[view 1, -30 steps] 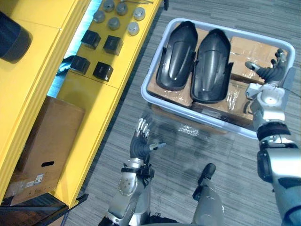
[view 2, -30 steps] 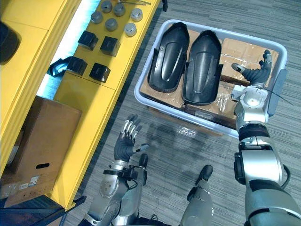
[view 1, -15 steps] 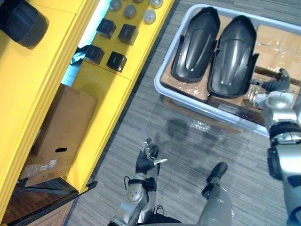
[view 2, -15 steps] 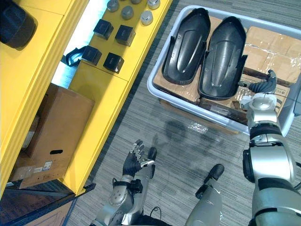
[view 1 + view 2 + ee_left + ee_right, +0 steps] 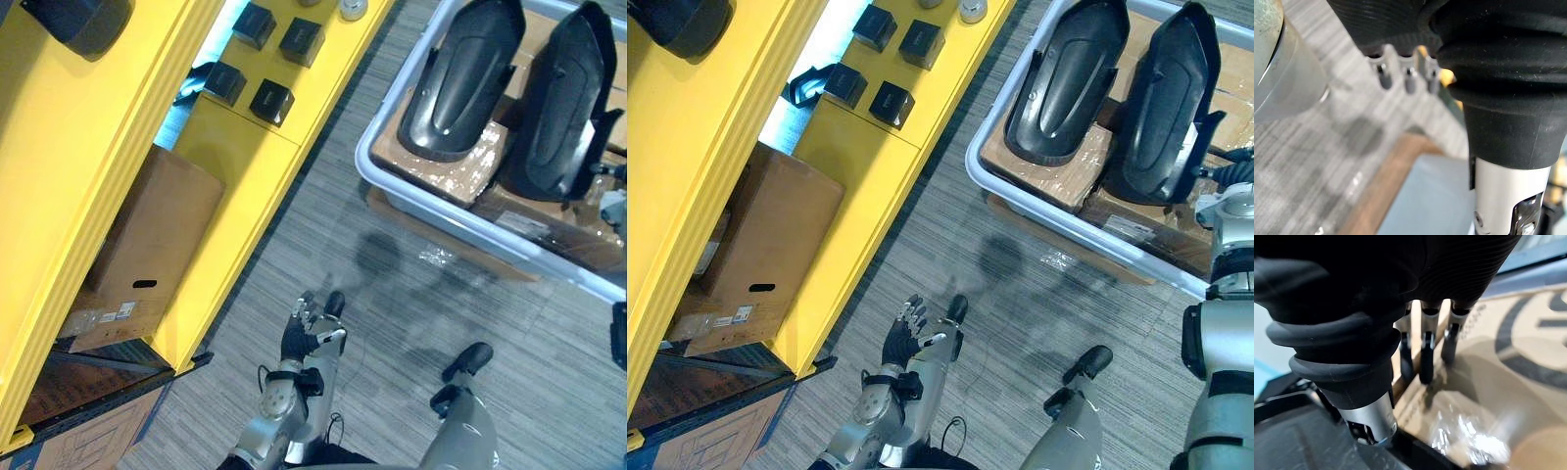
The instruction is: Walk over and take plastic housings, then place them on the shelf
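Observation:
Two black plastic housings lie side by side in a pale bin (image 5: 1058,221), resting on taped cardboard boxes: the left housing (image 5: 1063,83) and the right housing (image 5: 1166,98). My right hand (image 5: 1236,176) is inside the bin at the right housing's outer edge, holding nothing. In the right wrist view its fingers (image 5: 1426,357) reach straight down over a taped box (image 5: 1498,382), with a black housing (image 5: 1293,440) close beside them. My left hand (image 5: 901,343) hangs low over the carpet with relaxed fingers (image 5: 1406,78) and holds nothing.
A yellow shelf unit (image 5: 245,147) runs along the left, carrying small black boxes (image 5: 279,98) and a black cylinder (image 5: 78,15). A cardboard box (image 5: 147,245) sits on its lower level. Grey carpet (image 5: 372,294) lies between shelf and bin.
The whole picture has shifted, so the camera moved and the bin now sits further up and right. My right hand has come from over the far box to the right housing's side. My left hand has sunk lower.

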